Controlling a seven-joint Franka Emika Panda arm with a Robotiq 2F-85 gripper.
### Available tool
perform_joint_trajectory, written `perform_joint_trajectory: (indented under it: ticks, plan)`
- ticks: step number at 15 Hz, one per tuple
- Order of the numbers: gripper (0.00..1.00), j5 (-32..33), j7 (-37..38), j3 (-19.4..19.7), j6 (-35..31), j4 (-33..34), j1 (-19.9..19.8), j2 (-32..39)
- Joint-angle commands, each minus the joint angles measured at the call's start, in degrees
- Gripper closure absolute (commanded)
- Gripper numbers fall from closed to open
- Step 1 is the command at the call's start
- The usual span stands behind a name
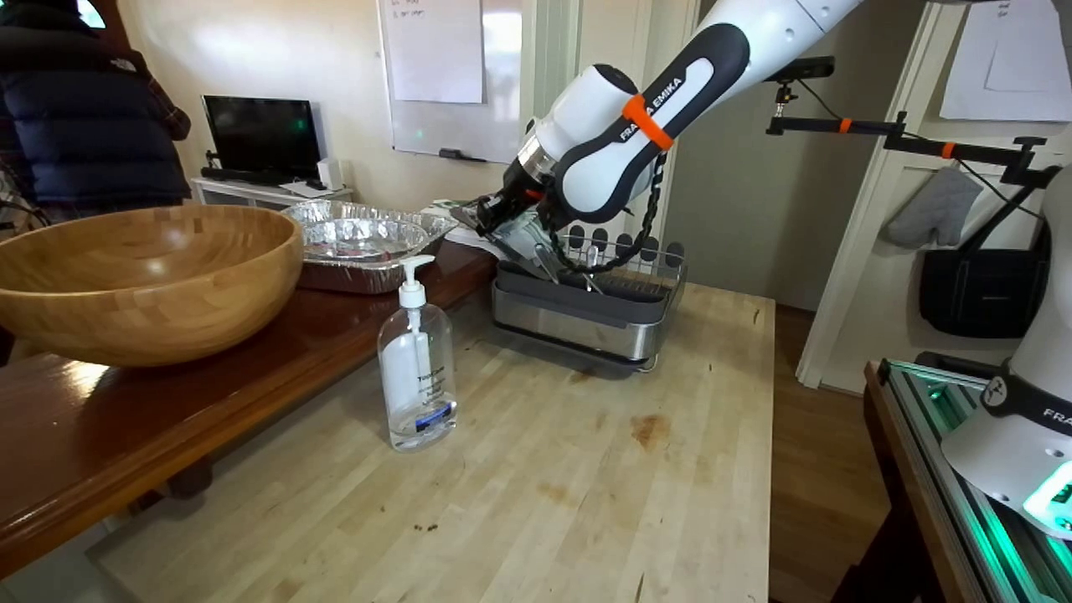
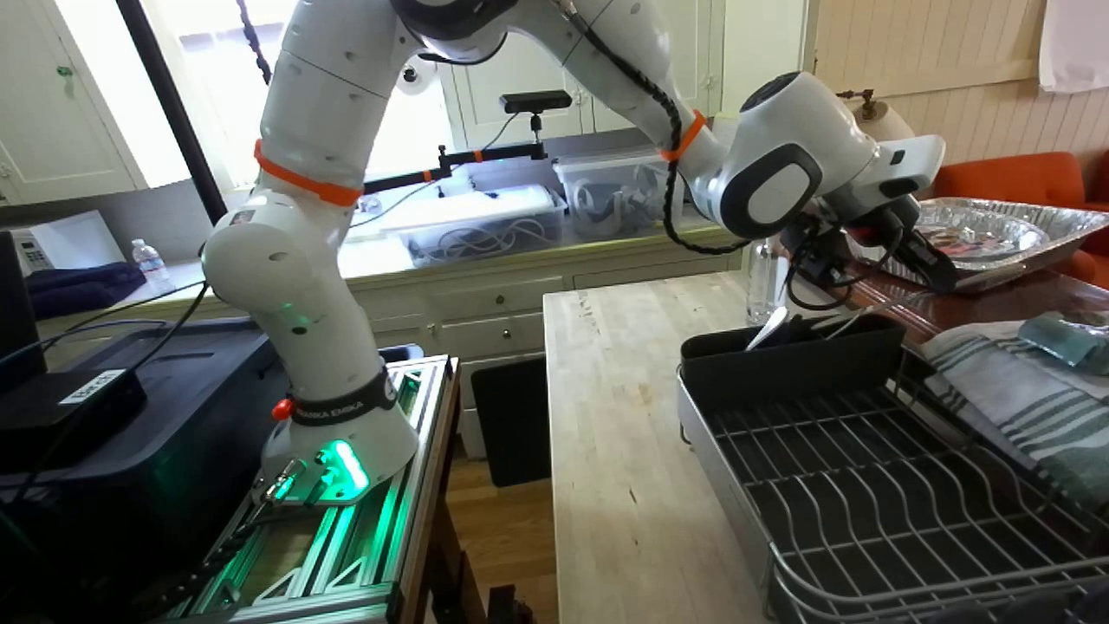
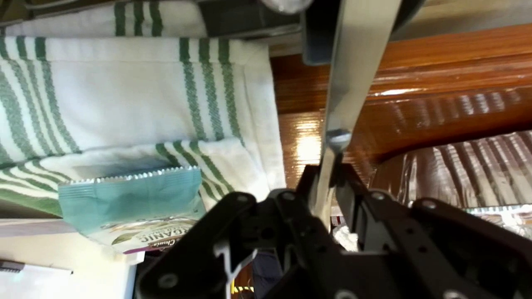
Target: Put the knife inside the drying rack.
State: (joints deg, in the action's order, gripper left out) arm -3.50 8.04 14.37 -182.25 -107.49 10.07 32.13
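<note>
Where towel [image 3: 133,95] lies, packet [image 3: 133,207] atop, rack [image 1: 578,327] beside

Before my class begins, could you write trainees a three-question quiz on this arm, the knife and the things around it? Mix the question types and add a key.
1. Multiple choice: what is the end effector gripping near the drying rack?
a) the wooden bowl
b) the knife
c) the foil tray

2. True or false: the clear pump bottle stands upright on the light wooden table.

3. Fill in the missing word: in the wrist view, the teal-topped packet rests on a green-striped ____.

Key: 1 b; 2 true; 3 towel.
</note>
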Motion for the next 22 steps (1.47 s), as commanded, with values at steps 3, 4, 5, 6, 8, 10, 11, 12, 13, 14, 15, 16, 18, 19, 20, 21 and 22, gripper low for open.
perform_joint_trajectory:
  ticks: [3,4,5,6,8,10,11,12,13,14,15,16,18,19,20,21,22]
  plan:
    - [0.96,-0.62,1.0,4.86,-6.82,-5.52,5.13,-2.26]
    - [0.96,-0.74,0.95,5.07,-7.73,-5.93,5.51,-2.38]
    - [0.96,-0.87,0.96,5.24,-8.69,-6.3,5.87,-2.52]
    - [0.96,-0.98,0.94,5.53,-9.56,-6.59,6.25,-2.56]
    - [0.96,-1.04,0.83,5.74,-11.62,-7.0,6.65,-2.36]
    - [0.96,-1.43,0.83,6.59,-12.78,-7.21,7.37,-1.77]
    - [0.96,-1.38,0.88,6.25,-12.97,-7.36,7.04,-1.51]
    - [0.96,-1.31,0.91,6.07,-13.17,-7.58,6.86,-1.45]
    - [0.96,-1.38,0.87,6.37,-13.58,-7.77,7.04,-1.29]
    - [0.96,-1.44,0.84,6.58,-13.89,-7.93,7.16,-1.21]
    - [0.96,-1.4,0.72,6.75,-14.4,-8.18,7.27,-1.16]
    - [0.96,-1.4,0.64,6.89,-14.88,-8.45,7.39,-1.07]
    - [0.96,-1.28,0.26,7.35,-15.78,-8.73,7.79,-0.78]
    - [0.96,-1.44,0.13,7.82,-16.43,-8.82,8.21,-0.55]
    - [0.96,-1.77,-0.04,8.7,-17.31,-8.99,8.99,-0.27]
    - [0.96,-1.8,-0.05,9.03,-18.24,-9.25,9.28,-0.24]
    - [0.96,-2.16,-0.03,9.79,-19.21,-9.41,9.94,-0.07]
